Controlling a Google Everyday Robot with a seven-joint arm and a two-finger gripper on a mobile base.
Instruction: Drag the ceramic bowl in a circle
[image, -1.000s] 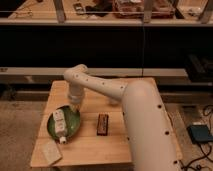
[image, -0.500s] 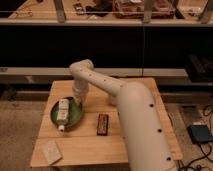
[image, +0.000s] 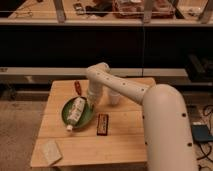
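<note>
Ceramic bowl (image: 78, 112), green, sits left-centre on wooden table (image: 125, 145); white bottle (image: 75, 111) lies in it, cap end over the front rim. Gripper (image: 93, 101) at the bowl's right rim, jaws closed down, prob. pinching the rim; contact itself not clear.

To drag well: keep pull low and smooth, steady arc, so bottle doesn't roll out. Watch dark snack bar (image: 102, 124) just right of bowl and red-brown item (image: 78, 87) behind.

Arm: reaches in from the right, elbow high, wrist pointing down.
</note>
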